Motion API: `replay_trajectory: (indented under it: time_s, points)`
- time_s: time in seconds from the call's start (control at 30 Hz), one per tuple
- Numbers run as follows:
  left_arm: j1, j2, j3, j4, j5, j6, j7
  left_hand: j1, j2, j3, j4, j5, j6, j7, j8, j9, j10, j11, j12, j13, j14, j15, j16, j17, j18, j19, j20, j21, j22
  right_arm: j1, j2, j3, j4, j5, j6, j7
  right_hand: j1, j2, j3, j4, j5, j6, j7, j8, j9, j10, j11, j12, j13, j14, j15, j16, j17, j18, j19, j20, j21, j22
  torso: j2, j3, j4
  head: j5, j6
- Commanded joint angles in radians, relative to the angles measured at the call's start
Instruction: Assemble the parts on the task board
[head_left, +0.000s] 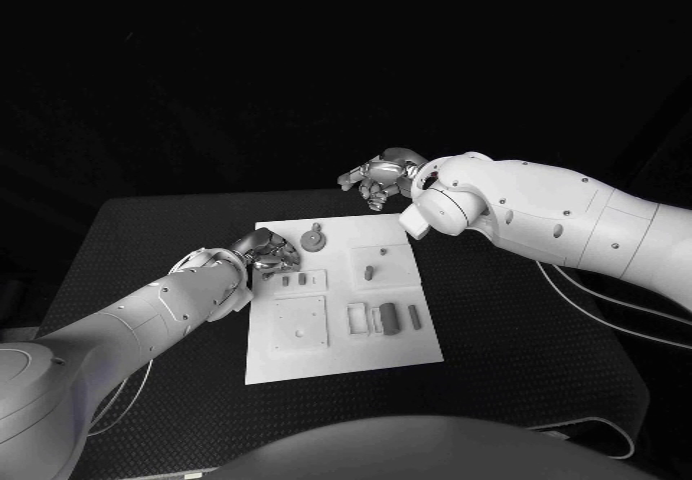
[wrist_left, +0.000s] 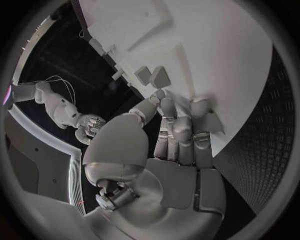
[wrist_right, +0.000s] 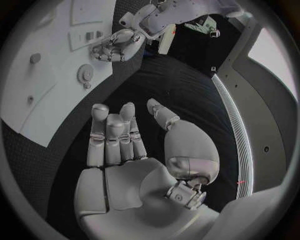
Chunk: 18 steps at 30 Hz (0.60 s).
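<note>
The left robot hand (head_left: 265, 250) rests, seemingly empty, on the board (head_left: 397, 345) edge, fingers together; the right robot hand (head_left: 381, 177) hovers open beyond; grip parts gently.

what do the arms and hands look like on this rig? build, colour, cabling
Two smooth white-shelled arms with rounded segments and small dark fastener dots. Each ends in a silver metallic hand, left hand and right hand, with segmented fingers. Thin cables trail beside both arms over the black table.

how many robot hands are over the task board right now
1. The left hand rests on the task board at its left edge, fingers lying on it. The right hand hangs beyond the board's far edge, over the black table, holding nothing.
</note>
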Motion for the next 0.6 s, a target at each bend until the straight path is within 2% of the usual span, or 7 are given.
replay_trajectory:
  time_s: [0.03,0.2,0.3,0.6]
  points:
    - [-0.004,-0.001,-0.002,0.0,0.001,0.016,-0.013,0.0,-0.009,-0.008,0.001,0.002,-0.011,0.006,-0.006,-0.003,0.001,0.006,0.003,-0.001,0.0,0.006,-0.004,0.002,0.08,-0.002,0.007,0.006,0.023,0.0,0.0,0.001,0.001,0.0,0.002,0.0,-0.004,-0.008,0.0,0.004,0.001,-0.012,0.008,-0.005,-0.001,-0.008,0.002,-0.006,0.002,-0.007,-0.001,-0.003,0.0,0.015,-0.005,-0.004,-0.002,0.009,0.0,0.0,0.0006,0.0,0.0]
    - [-0.004,-0.002,-0.002,-0.002,0.009,0.018,-0.015,0.002,-0.014,-0.014,0.001,0.002,-0.021,0.006,-0.014,-0.007,0.003,0.006,0.007,0.0,0.0,0.006,-0.003,0.003,0.082,-0.002,0.008,0.008,0.022,0.0,0.0,0.001,0.001,0.0,0.001,-0.001,-0.003,-0.009,0.0,0.003,0.001,-0.014,0.008,-0.006,-0.001,-0.009,0.003,-0.006,0.002,-0.007,0.0,-0.003,0.001,0.015,-0.005,-0.004,-0.002,0.009,0.0,0.0006,0.0001,-0.002,0.0]
    - [-0.004,-0.003,-0.002,-0.003,0.012,0.018,-0.015,0.005,-0.016,-0.018,0.001,0.002,-0.05,0.003,-0.032,-0.018,0.005,0.004,0.01,0.0,0.0,0.004,-0.003,0.004,0.084,-0.002,0.008,0.01,0.022,0.0,0.001,0.001,0.001,0.0,0.005,0.0,-0.003,-0.01,0.0,0.003,0.001,-0.015,0.009,-0.006,-0.001,-0.009,0.003,-0.005,0.002,-0.007,0.0,-0.003,0.001,0.015,-0.005,-0.004,-0.003,0.009,0.0,0.0002,0.0002,-0.002,0.0]
    - [-0.004,-0.009,-0.002,-0.003,0.017,-0.002,-0.005,0.015,-0.025,-0.024,-0.001,0.002,-0.07,-0.004,-0.043,-0.029,0.011,-0.003,0.012,-0.002,0.002,-0.002,-0.002,0.006,0.085,0.0,0.006,0.012,0.021,0.0,-0.001,0.001,0.0,0.0,0.004,-0.001,-0.002,-0.01,0.001,0.003,0.001,-0.024,0.012,-0.011,-0.002,-0.01,0.006,-0.005,0.003,-0.008,0.002,-0.003,0.001,0.015,-0.005,-0.003,-0.003,0.009,0.0,-0.0008,0.0017,0.003,0.0]
